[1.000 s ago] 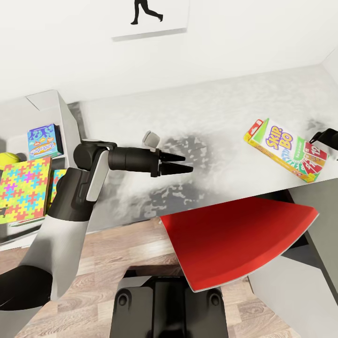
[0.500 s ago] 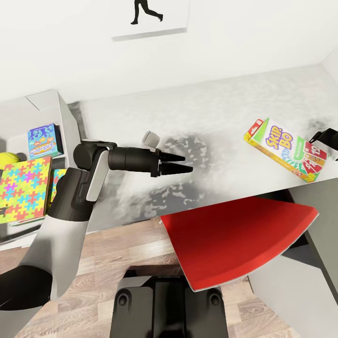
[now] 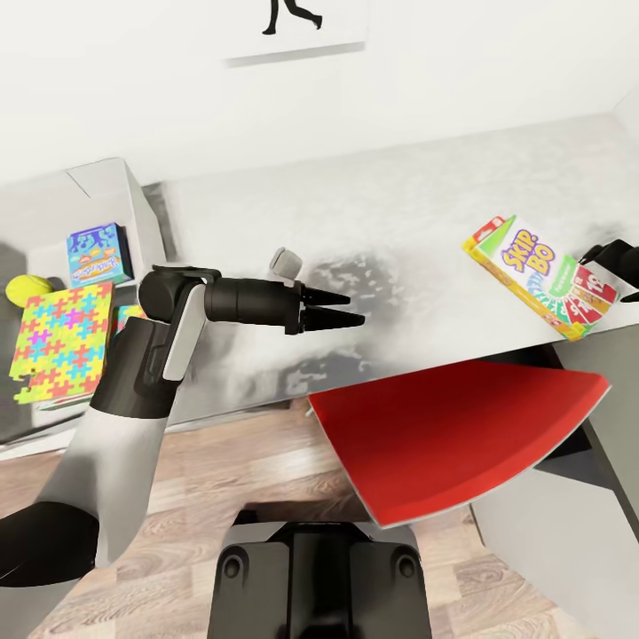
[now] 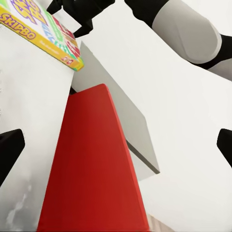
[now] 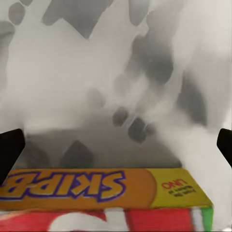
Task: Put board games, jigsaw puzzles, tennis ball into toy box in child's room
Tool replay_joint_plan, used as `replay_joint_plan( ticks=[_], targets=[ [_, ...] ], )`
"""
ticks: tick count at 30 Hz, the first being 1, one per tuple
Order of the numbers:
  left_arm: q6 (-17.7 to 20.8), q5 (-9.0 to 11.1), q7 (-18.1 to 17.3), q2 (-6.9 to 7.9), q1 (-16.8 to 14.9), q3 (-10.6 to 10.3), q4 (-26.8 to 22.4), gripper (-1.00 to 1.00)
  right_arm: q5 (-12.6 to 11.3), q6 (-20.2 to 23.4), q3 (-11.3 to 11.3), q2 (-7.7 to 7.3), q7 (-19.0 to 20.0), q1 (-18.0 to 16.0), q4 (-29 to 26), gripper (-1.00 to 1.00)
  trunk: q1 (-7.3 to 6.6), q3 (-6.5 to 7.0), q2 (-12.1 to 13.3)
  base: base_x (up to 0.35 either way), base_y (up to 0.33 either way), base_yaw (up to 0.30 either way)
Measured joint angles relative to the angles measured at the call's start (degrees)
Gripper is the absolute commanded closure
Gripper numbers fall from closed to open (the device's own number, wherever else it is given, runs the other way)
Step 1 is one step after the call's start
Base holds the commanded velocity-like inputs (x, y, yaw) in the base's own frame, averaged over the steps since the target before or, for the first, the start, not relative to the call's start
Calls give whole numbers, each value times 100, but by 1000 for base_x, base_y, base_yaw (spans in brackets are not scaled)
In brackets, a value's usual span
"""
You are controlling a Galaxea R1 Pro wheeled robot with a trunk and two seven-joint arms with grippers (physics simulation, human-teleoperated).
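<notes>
A green-red-yellow Skip-Bo board game [image 3: 541,277] lies on the light grey table [image 3: 390,204] at the right. My right gripper [image 3: 608,271] is at the box's right end. In the right wrist view the right gripper [image 5: 116,145] is open and the Skip-Bo box [image 5: 106,193] lies just in front of it. My left gripper [image 3: 342,307] hovers open over the table's middle with nothing in it. At the far left, the light grey toy box [image 3: 142,222] holds a blue board game [image 3: 98,253], the tennis ball [image 3: 29,287] and a bright jigsaw puzzle [image 3: 62,342].
A red chair seat [image 3: 453,435] sticks out under the table's front edge, close below the Skip-Bo box. Behind the table rises a white wall with a silhouette picture [image 3: 297,27]. Wood-plank floor [image 3: 222,461] lies in front of my base.
The whole view has shifted a little, so the camera has moved. Both arms hold about the same pose, and the Skip-Bo box stays on the table.
</notes>
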Motion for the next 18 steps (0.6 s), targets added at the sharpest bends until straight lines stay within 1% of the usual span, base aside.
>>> replay_joint_plan(
  ticks=[2, 8, 13, 18],
  targets=[
    [0, -2, 0, 0, 0, 0, 0, -100, -23, -1, -1, 0, 1, 0, 1, -100, 0, 0, 0, -48, 166, 0],
    [0, 4, 0, 0, 0, 0, 0, -100, -22, 0, -2, 1, 1, 0, 1, -100, -1, 0, 0, -14, 81, 0],
    [0, 1, 0, 0, 0, 3, 0, -100, -17, -1, 1, 0, 0, 0, 1, -100, -1, 0, 0, -2, 185, 0],
    [0, 9, 0, 1, 0, 3, 0, -100, -15, 0, -3, 1, 1, 0, 1, -100, -1, 0, 0, -2, 54, 0]
  ],
)
